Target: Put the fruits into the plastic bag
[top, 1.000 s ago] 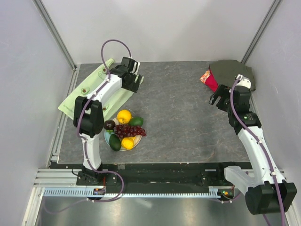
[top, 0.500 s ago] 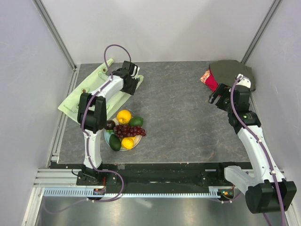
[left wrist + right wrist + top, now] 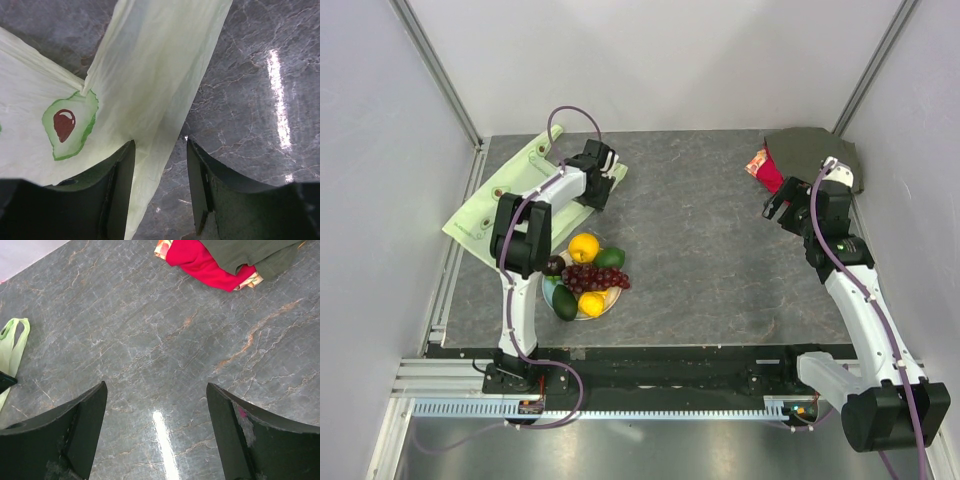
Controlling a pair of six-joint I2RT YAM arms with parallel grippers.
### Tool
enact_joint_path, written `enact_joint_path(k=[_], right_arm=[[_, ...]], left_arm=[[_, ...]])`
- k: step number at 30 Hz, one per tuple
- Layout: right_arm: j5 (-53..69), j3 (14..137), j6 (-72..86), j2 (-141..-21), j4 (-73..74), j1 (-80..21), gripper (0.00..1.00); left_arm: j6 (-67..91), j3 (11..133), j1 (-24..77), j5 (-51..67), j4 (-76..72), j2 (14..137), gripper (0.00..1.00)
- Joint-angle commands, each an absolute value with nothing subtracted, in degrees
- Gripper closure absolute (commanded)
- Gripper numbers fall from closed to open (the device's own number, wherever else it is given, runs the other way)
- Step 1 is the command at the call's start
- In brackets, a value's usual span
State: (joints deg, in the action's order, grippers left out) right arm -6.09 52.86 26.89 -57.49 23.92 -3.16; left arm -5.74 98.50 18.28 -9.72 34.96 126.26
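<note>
Plate: pale round plate (image 3: 612, 300) on the table (image 3: 700, 230), on the near side of the L gripper (image 3: 603, 170), close to the L arm (image 3: 535, 200).
Fruits: all piled on the plate, none in the bag. Near avocado (image 3: 565, 302) & lemon (image 3: 591, 303) sit nearest the arm bases. Then grape bunch (image 3: 595, 277) in the mid. Dark round fruit (image 3: 553, 265), far avocado (image 3: 610, 258) & orange (image 3: 584, 247) lie closest to the L gripper.
In the way: L arm reaches over the bag, btw. the plate and the L gripper. Bare table btw. the two grippers.
L gripper: low over one bag handle. In the wrist view its fingers (image 3: 120, 190) stand part way apart w/ a gap. The handle strip lies flat in that gap and is not pinched.
Plastic bag (image 3: 480, 215): flat on the table, under the L gripper and spreading to its left and near side.
Bag axis: long way runs slanted, near-left to far-right. Handle end points far-right, at the L gripper.
R gripper (image 3: 157, 435): fingers wide apart, holding nothing, above bare table, well apart from the bag.
Cloth (image 3: 205, 262): red & dark green heap, just past the R gripper, on its far side.
</note>
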Motion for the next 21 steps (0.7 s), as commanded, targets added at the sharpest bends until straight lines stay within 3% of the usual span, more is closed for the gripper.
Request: enact_joint_path(k=[1, 7, 10, 13, 21], right_arm=[[-6.0, 52.9, 27.7, -57.4, 21.7, -3.3, 0.12], [-6.4, 52.9, 27.7, -57.2, 21.5, -3.2, 0.12], [-6.5, 53.0, 27.7, -57.3, 21.6, -3.3, 0.11], [-6.5, 53.3, 27.3, -57.5, 21.5, -3.3, 0.11], [-7.1, 55.5, 27.0, -59.1, 20.9, -3.3, 0.10]], left_arm=[[-7.3, 98.6, 17.8, -8.3, 33.3, 127.4, 0.48], [-7.3, 98.7, 17.4, -7.9, 33.3, 128.8, 0.61], [-7.7, 98.8, 17.1, -7.4, 33.2, 129.2, 0.83], [-8.3, 99.0, 17.0, -5.3, 33.1, 128.9, 0.98], [-11.8, 105.8, 18.5, 2.6, 28.0, 123.7, 0.98]])
